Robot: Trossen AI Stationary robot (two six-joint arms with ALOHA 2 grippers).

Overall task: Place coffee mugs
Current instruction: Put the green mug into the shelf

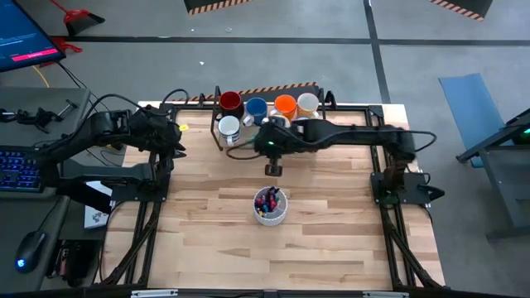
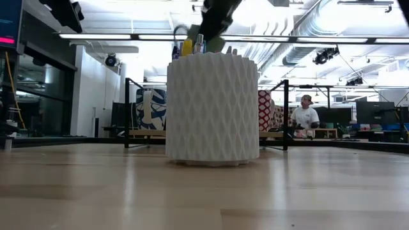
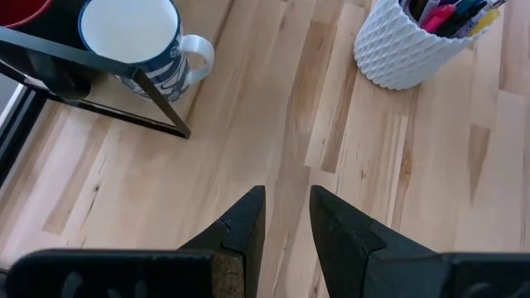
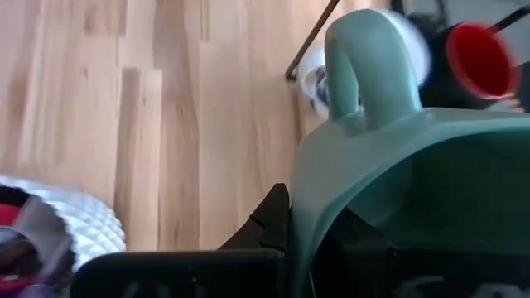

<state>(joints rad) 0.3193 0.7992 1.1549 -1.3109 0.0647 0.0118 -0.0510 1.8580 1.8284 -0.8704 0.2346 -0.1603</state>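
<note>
My right gripper (image 1: 273, 167) reaches from the table's right to just in front of the black rack (image 1: 217, 139) and is shut on a green mug (image 4: 397, 165), above the wood. In the rack stand a dark red mug (image 1: 230, 103), a blue mug (image 1: 256, 108), an orange mug (image 1: 285, 105), a cream mug (image 1: 307, 104) and a white mug (image 1: 229, 128). My left gripper (image 3: 286, 211) is open and empty over bare wood at the table's left, near the rack's corner; its view shows a white mug with blue pattern (image 3: 132, 37). My right gripper holds the green mug by its wall near the rim (image 4: 302, 207). One finger (image 4: 269, 219) lies against the wall's outer side; the other finger is inside the mug. The mug's handle (image 4: 364, 66) points away from the wrist. The mug is lifted clear of the table.
A white ribbed cup full of coloured pens (image 1: 270, 204) stands in the table's middle, just nearer than my right gripper; it also fills the low view (image 2: 212, 108). Bare wood lies around it. A person (image 2: 305, 115) sits far behind the table.
</note>
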